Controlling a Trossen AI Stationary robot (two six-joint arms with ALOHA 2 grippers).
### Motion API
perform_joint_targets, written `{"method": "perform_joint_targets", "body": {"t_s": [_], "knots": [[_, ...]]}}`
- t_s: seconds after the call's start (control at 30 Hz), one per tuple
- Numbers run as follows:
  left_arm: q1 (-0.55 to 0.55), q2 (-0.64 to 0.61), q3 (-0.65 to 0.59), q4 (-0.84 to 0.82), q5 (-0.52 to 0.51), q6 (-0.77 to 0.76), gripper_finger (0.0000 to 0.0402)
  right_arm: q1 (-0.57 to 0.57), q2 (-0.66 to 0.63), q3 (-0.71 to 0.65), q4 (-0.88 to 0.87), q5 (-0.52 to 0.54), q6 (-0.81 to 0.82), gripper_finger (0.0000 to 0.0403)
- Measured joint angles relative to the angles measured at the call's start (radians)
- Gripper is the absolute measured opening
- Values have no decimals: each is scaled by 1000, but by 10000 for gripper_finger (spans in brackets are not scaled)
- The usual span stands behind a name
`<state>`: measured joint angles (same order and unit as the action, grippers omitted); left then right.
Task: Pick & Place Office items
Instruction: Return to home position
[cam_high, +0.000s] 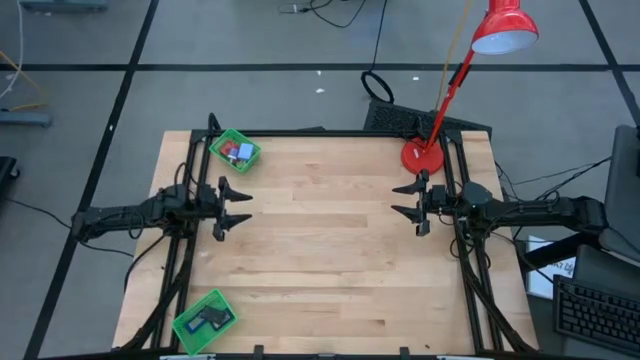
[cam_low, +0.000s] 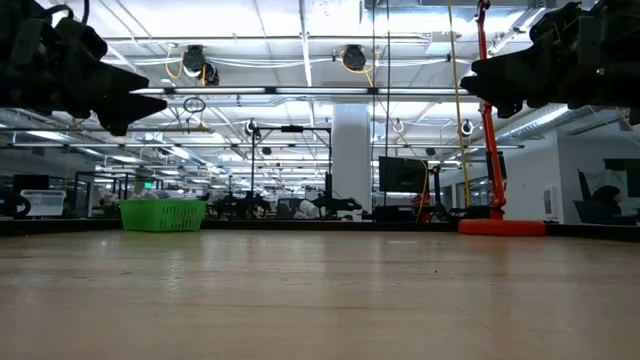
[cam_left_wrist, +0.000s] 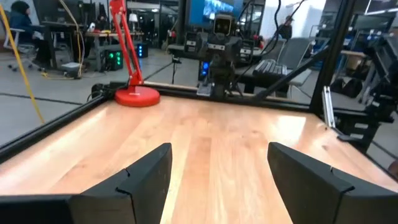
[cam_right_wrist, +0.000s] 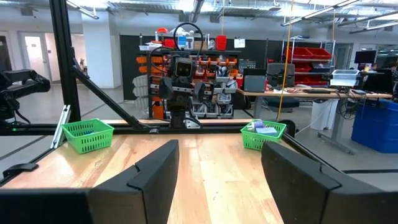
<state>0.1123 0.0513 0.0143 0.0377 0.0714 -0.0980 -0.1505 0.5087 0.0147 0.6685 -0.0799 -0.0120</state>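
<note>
The office items (cam_high: 236, 152) were found in two green baskets, both set on the left arm's side of the table (cam_high: 330, 250). The first basket (cam_high: 217, 141) was placed at one corner of that side. Small red and blue pieces were seen in it, packed close together. About three pieces could be made out there, but an exact count could not be made. The second basket (cam_high: 188, 326) was placed at the other corner of the same side, and dark pieces were seen in it. It could not be told how many dark pieces there were.

Two arms were seen, one on each side of the table, with the claws pointed at each other and well apart. The left claw (cam_high: 243, 207) was held up above the wood, nearer the first basket than the second. Its two fingers were spread wide, and only bare wood was seen between them. The right claw (cam_high: 400, 200) was held up above the wood too, just beside the round foot of one red lamp (cam_high: 422, 158). Its two fingers were spread wide as well, with only bare wood seen between them.

The lamp was stood at a corner on the right arm's side, across from the first basket.
</note>
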Motion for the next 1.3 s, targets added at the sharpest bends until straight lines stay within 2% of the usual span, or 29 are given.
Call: {"method": "perform_joint_targets", "body": {"t_s": [0.33, 0.97, 1.3], "knots": [[0, 0, 0, 1, -2, 58, 282, 0, 0, 0, 0, 0, 0, 220], [0, 0, 0, 12, -2, 64, 251, 0, 0, 0, 0, 0, 0, 217], [0, 0, 0, 11, -2, 64, 273, 0, 0, -1, 0, 0, 0, 220]]}}
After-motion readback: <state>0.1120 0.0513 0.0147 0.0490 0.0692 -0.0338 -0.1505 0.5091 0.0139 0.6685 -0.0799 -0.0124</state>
